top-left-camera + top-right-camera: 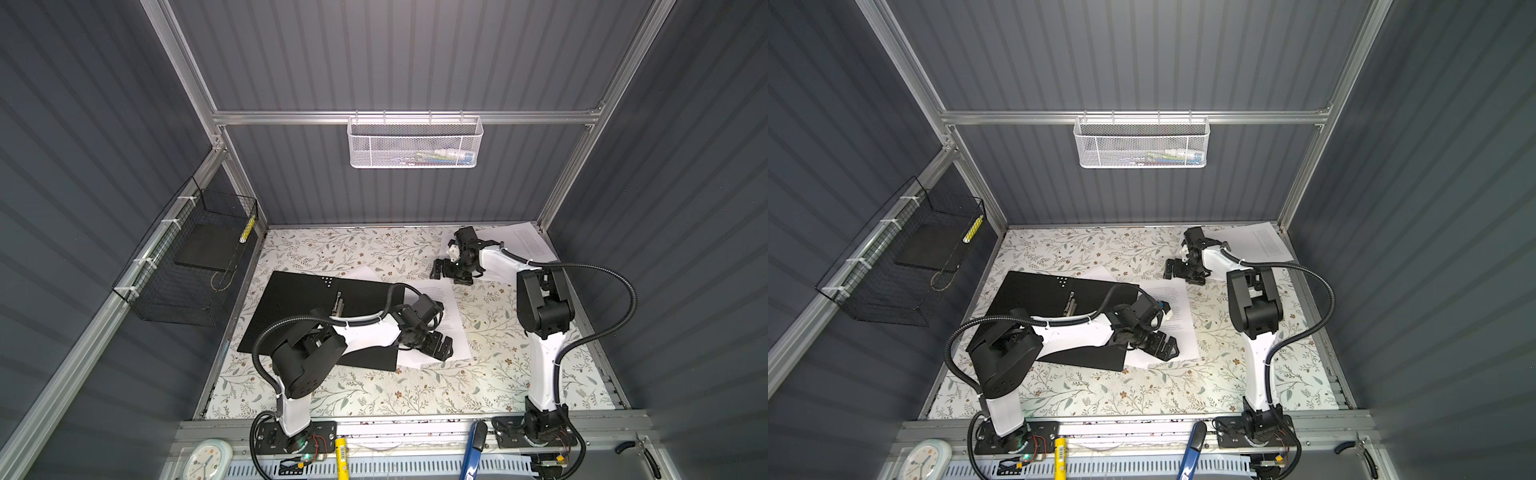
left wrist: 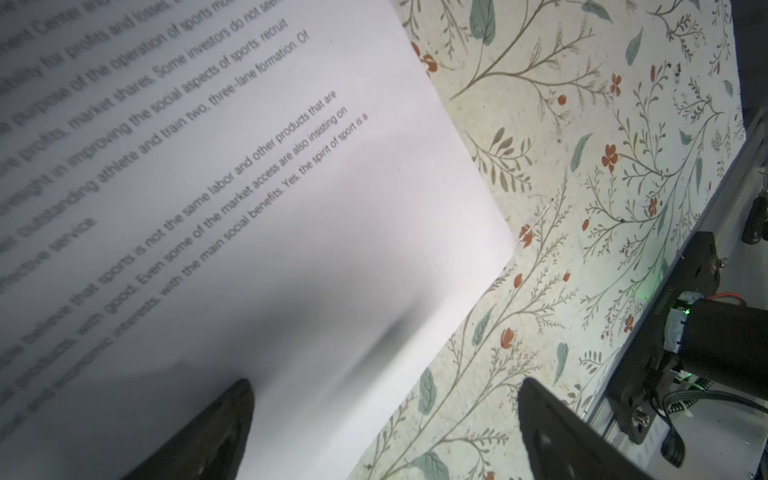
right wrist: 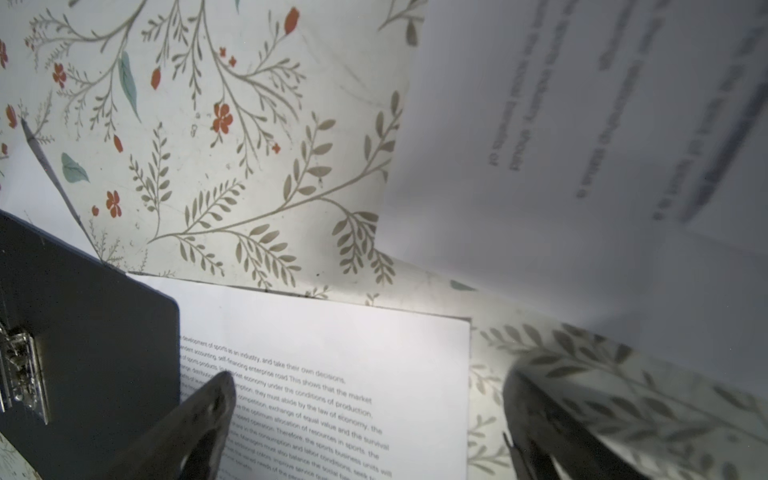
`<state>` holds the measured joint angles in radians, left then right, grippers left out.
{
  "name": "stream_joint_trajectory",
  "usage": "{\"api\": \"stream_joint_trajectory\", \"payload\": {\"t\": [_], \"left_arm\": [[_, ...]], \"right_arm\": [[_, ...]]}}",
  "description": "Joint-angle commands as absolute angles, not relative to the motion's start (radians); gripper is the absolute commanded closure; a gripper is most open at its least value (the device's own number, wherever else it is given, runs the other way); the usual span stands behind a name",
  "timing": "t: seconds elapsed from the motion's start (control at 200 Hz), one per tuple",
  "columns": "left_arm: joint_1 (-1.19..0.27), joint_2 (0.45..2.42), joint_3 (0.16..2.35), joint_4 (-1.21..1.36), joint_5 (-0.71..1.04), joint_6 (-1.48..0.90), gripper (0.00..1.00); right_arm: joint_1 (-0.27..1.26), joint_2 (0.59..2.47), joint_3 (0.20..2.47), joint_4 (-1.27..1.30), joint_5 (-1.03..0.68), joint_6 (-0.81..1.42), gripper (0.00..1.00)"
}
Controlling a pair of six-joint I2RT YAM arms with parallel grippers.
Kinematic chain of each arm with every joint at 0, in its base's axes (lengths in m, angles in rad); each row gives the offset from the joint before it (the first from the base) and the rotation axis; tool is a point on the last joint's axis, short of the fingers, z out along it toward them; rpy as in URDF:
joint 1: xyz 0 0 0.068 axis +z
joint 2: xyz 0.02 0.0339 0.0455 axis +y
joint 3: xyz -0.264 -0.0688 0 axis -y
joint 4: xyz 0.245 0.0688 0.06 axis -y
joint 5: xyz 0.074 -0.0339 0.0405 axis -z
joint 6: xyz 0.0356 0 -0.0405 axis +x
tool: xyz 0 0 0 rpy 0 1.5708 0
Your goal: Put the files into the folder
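Progress looks close to nil: the thin folder, spread open with its black inside up, lies left of centre on the floral tabletop, with no sheet inside. One white printed sheet lies at its right edge, seemingly under it. Another sheet sits in the far right corner. The left gripper and right gripper both have fingers wide, empty. The white mesh basket holds small unclear items; the black wire basket holds a dark flat slab
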<state>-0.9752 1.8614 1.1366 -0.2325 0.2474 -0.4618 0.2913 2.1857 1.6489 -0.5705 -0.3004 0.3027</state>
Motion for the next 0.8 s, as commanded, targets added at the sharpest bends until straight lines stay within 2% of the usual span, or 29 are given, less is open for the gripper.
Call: {"api": "stream_joint_trajectory", "payload": {"t": [0.0,0.205,0.33,0.54,0.795], "left_arm": [[-0.968,1.886,1.099,-0.329,0.235,-0.444,0.0],[-0.968,1.888,1.099,-0.321,0.241,-0.442,0.0],[-0.968,1.889,1.1,-0.321,0.238,-0.44,0.0],[-0.964,1.893,1.094,-0.311,0.229,-0.438,0.0],[-0.95,1.894,1.081,-0.299,0.23,-0.437,0.0]], "right_arm": [[0.323,2.247,1.672,-0.678,-0.315,0.263,0.01],[0.352,2.276,1.698,-0.708,-0.325,0.25,0.01],[0.355,2.263,1.671,-0.713,-0.391,0.261,0.01],[0.346,2.113,1.436,-0.546,-0.553,0.329,0.01],[0.338,1.897,1.157,-0.331,-0.625,0.436,0.01]]}}
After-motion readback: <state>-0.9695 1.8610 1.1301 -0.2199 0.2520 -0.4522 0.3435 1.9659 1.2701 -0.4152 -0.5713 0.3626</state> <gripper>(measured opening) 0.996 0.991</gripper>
